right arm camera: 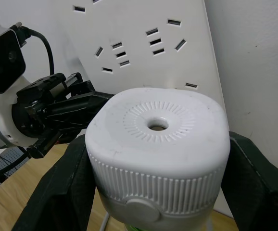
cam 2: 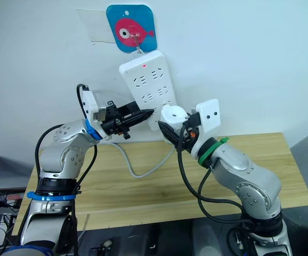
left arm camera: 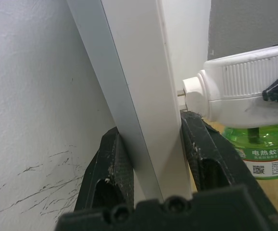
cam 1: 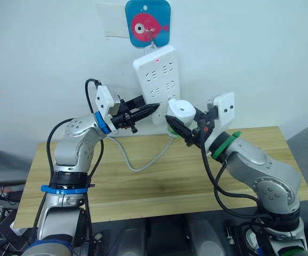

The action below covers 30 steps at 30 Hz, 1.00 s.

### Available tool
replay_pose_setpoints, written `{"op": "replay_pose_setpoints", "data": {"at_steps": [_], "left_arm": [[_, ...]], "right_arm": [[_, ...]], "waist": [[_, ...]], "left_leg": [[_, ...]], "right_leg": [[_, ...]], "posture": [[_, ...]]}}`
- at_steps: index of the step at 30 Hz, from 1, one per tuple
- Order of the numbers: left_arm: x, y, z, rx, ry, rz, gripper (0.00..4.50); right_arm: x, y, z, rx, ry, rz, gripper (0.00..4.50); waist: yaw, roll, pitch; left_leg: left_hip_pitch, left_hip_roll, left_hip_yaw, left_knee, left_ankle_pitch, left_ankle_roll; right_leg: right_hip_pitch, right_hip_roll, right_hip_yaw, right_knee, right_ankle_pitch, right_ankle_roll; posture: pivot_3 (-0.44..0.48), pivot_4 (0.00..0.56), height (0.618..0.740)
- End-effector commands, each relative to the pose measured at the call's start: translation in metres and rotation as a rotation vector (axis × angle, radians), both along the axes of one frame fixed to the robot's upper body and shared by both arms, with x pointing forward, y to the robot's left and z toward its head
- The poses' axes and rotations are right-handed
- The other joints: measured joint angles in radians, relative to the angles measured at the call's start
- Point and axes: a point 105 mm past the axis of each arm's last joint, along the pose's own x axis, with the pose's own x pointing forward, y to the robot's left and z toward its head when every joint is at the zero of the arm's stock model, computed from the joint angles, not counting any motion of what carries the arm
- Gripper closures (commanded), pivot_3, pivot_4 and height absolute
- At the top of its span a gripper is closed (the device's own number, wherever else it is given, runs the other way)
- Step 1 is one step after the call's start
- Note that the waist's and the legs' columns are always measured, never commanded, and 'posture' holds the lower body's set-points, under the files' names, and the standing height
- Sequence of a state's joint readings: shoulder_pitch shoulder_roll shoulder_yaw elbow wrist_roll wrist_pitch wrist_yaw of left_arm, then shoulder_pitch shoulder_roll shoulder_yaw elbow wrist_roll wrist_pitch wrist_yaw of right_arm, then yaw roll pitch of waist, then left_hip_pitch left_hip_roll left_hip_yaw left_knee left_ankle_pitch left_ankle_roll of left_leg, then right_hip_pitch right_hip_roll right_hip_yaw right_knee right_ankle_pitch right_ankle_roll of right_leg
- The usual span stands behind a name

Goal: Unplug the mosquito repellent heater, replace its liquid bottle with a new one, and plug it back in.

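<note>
The heater (right arm camera: 156,144) is seen to be of matt white plastic, ribbed around its vent and sides. Glossy translucent green plastic with a paper label is shown by the bottle (left arm camera: 261,151). The power strip (cam 1: 156,80) is of smooth white plastic. Pale wood grain is shown on the tabletop (cam 1: 159,181).

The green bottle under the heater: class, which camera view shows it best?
The left wrist view: the green bottle shows its label below the heater. In the eye views it is a green sliver; in the right wrist view, barely visible.
</note>
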<state>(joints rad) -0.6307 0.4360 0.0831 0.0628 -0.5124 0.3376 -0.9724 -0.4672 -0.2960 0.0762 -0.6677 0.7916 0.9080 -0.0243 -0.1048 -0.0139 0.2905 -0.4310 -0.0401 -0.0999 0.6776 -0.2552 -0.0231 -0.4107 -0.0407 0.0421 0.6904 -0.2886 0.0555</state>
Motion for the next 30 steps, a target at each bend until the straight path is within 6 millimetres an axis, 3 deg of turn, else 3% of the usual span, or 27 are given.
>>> {"op": "replay_pose_setpoints", "data": {"at_steps": [1, 11, 16, 30], "left_arm": [[-0.012, -0.012, 0.003, 0.008, -0.025, -0.070, 3.22], [-0.020, -0.017, 0.003, -0.001, -0.006, -0.128, 3.22], [-0.025, -0.018, 0.002, 0.002, -0.005, -0.144, 3.22], [-0.031, -0.022, -0.001, 0.007, 0.003, -0.168, 3.22]], "right_arm": [[0.002, 0.003, 0.015, 0.014, -0.063, -0.004, 1.36], [0.017, 0.009, 0.007, -0.026, -0.072, -0.018, 1.36], [0.015, 0.016, 0.010, 0.035, -0.056, 0.035, 1.36], [0.021, 0.020, 0.012, -0.002, -0.079, 0.095, 1.36]], "waist": [[-0.002, 0.000, 0.000], [-0.010, 0.000, 0.000], [-0.013, 0.000, 0.000], [-0.018, 0.000, -0.001]], "left_leg": [[0.000, 0.000, 0.000, 0.000, 0.000, 0.000], [0.000, 0.000, 0.001, 0.000, 0.000, 0.000], [0.000, 0.001, 0.002, 0.000, 0.000, 0.000], [0.000, 0.001, 0.004, 0.000, 0.000, -0.001]], "right_leg": [[0.000, 0.000, 0.000, 0.000, 0.000, 0.000], [-0.001, 0.000, 0.001, 0.003, 0.000, 0.000], [-0.004, 0.000, 0.002, 0.006, 0.000, 0.000], [-0.005, 0.000, 0.003, 0.007, 0.000, 0.000]], "posture": [[-0.161, 0.274, 0.740], [-0.152, 0.263, 0.740], [-0.149, 0.257, 0.740], [-0.150, 0.255, 0.740]]}}
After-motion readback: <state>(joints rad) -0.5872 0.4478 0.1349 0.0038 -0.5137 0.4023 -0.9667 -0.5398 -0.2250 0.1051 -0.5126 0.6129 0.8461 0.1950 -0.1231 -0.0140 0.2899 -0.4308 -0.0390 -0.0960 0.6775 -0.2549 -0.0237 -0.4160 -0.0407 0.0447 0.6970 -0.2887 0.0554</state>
